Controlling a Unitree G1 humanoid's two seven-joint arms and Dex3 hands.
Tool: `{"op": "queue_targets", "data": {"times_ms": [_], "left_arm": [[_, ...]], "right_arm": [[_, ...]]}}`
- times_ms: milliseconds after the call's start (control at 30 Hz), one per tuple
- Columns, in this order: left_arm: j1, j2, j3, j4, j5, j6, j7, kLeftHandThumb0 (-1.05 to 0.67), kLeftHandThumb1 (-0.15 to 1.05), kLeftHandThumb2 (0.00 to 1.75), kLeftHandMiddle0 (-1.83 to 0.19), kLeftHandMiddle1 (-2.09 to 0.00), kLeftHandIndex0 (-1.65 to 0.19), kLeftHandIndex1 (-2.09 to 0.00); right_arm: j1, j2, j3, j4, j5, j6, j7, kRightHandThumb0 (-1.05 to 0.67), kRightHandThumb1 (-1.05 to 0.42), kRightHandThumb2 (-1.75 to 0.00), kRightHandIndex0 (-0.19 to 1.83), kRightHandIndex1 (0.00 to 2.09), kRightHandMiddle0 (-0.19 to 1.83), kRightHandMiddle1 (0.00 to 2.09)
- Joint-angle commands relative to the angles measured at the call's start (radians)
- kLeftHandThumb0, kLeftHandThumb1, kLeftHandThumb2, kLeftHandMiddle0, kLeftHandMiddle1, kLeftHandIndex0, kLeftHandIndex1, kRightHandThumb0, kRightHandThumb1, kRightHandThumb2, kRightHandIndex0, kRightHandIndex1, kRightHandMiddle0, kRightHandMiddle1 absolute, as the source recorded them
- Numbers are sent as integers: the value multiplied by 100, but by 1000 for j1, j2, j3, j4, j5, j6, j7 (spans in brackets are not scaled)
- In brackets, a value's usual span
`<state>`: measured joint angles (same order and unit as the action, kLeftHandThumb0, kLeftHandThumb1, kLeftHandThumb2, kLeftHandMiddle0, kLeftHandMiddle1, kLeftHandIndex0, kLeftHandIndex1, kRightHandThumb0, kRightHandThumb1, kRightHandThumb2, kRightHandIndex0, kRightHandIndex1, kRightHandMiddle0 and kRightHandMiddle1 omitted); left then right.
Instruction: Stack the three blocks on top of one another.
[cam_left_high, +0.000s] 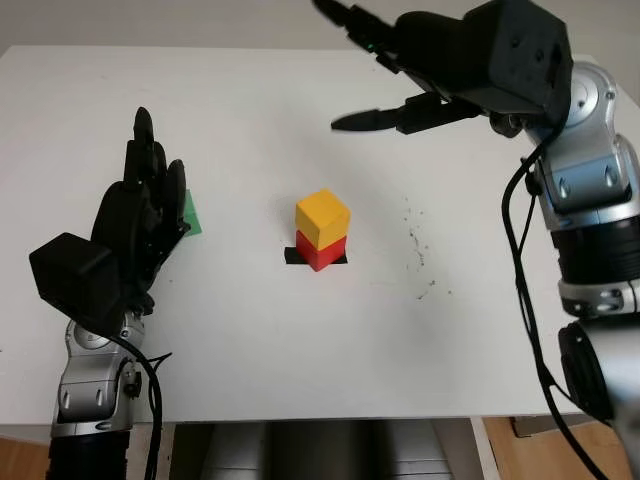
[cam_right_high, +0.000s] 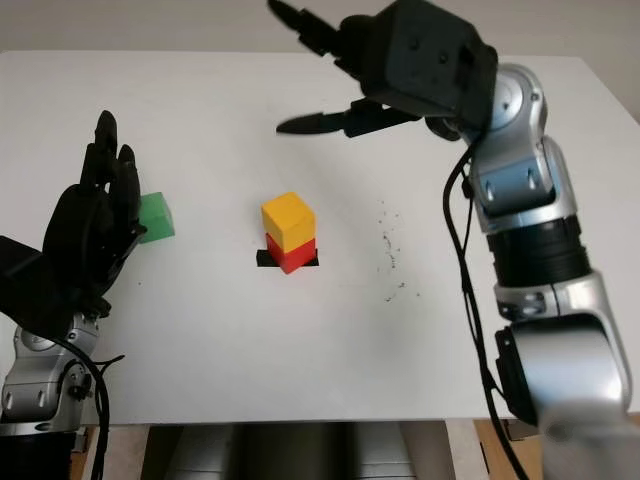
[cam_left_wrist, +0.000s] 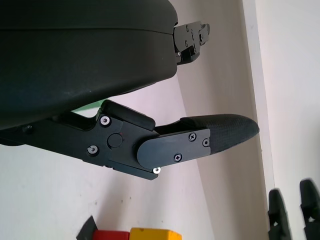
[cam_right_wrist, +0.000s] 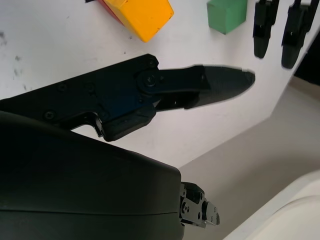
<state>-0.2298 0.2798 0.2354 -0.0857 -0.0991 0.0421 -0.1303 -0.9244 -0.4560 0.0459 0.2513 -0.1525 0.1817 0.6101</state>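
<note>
A yellow block (cam_left_high: 322, 217) sits on top of a red block (cam_left_high: 322, 252) at the middle of the white table (cam_left_high: 250, 350); the pair stands on a small black mark (cam_left_high: 292, 255). The green block (cam_right_high: 155, 217) lies alone to the left, flat on the table. My left hand (cam_left_high: 150, 165) is open raised well above the table, to the left of the green block, and covers part of it in the left eye view. My right hand (cam_left_high: 365, 70) is open and raised over the far side of the table, behind the stack. The right wrist view looks down on the yellow block (cam_right_wrist: 145, 17) and the green block (cam_right_wrist: 227, 14).
A few dark specks (cam_left_high: 415, 245) mark the table to the right of the stack. The table's front edge (cam_left_high: 300, 418) runs just ahead of my body. Cables hang along the right arm (cam_left_high: 585, 230).
</note>
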Motion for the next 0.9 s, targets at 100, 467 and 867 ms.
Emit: {"op": "queue_targets", "data": {"times_ms": [100, 467, 867], "left_arm": [[10, 55, 28, -8, 18, 3, -5, -73, 105, 46, 17, -4, 18, -2], [8, 244, 22, -77, 360, 107, 106, -69, 104, 10, -22, -9, -11, -12], [-156, 609, -125, -71, 643, 301, -269, -81, 95, 4, -11, -4, -33, -11]], "right_arm": [[84, 33, -67, 11, 94, 49, -60, -67, -105, -54, -18, 1, -18, 3], [223, 75, -108, -13, 203, 104, -148, -59, -105, -66, -19, 0, -19, 0], [245, 59, -138, -57, 243, 223, -187, -57, -105, -63, -19, 0, -19, 0]]}}
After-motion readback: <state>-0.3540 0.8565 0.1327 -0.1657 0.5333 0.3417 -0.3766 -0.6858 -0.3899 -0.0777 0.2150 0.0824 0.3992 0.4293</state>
